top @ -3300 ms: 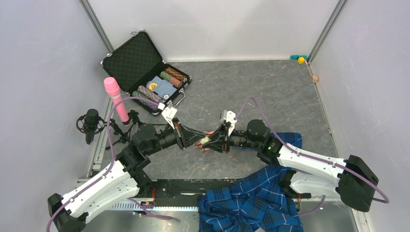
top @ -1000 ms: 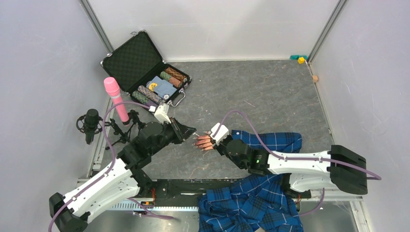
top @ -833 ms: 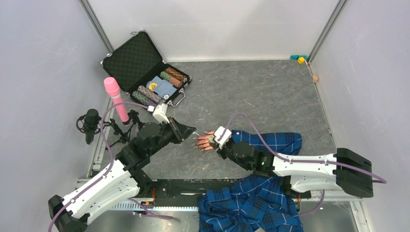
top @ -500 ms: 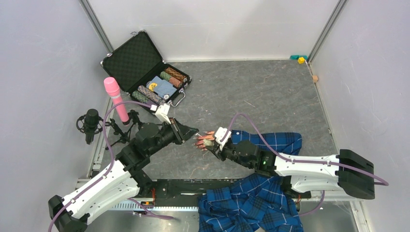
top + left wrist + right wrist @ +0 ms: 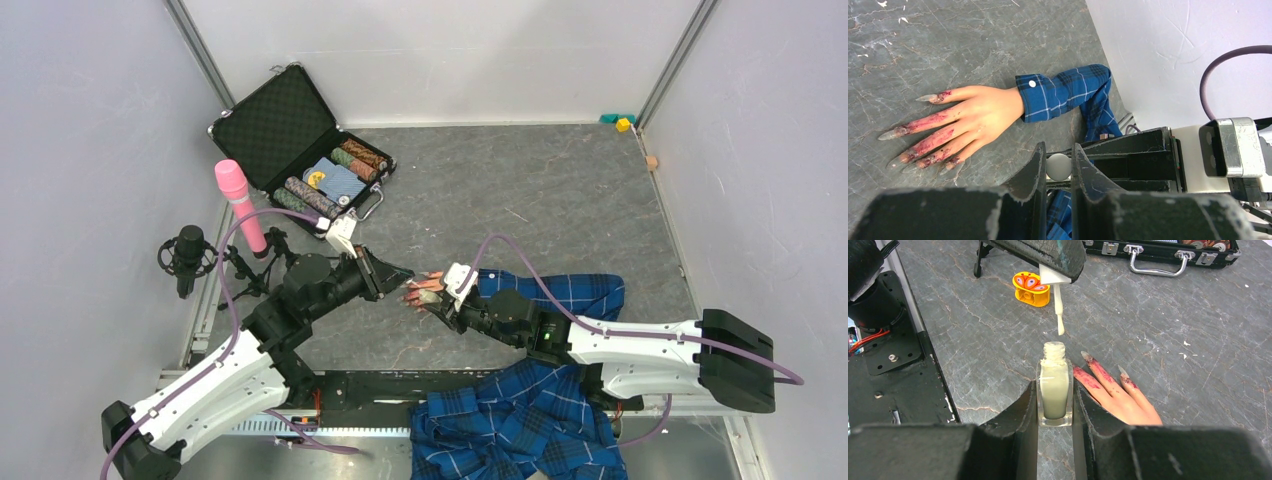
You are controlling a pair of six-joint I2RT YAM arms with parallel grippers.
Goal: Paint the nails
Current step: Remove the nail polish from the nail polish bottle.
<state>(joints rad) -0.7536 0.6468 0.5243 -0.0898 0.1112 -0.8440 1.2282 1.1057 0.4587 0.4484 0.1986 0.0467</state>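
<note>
Nails [image 5: 887, 134]: long, pale and pointed, at the fingertips of the mannequin hand [image 5: 978, 112]. It lies flat on the bench [image 5: 948, 45] between the two pincers. Red smears run along the fingers, so the nails' own colour is hard to make out.
Sleeve [image 5: 1063, 95]: blue plaid, covers the wrist; its far end is lost behind the right arm.
Right pincer [image 5: 1054, 386]: clamped on a small clear bottle [image 5: 1053, 405] of pale liquid, upright with its neck open, well above the fingers. The bottle does not rest on the bench.
Left pincer [image 5: 1058, 150]: closed on a white cap [image 5: 1052, 276]. The brush [image 5: 1060, 320] hangs from the cap just above the bottle's neck, apart from it.
Left wrist view: only a pale rounded bit shows between the fingers; the brush is hidden.
Right wrist view: the thumb and part of the hand are hidden behind the pincer.
Top view: the right pincer covers most of the hand, and the nails are too small to tell.
Case [image 5: 300, 150]: open, at the bench's far left.
Orange thing [image 5: 1030, 288]: small, with painted eyes; unidentifiable.
</note>
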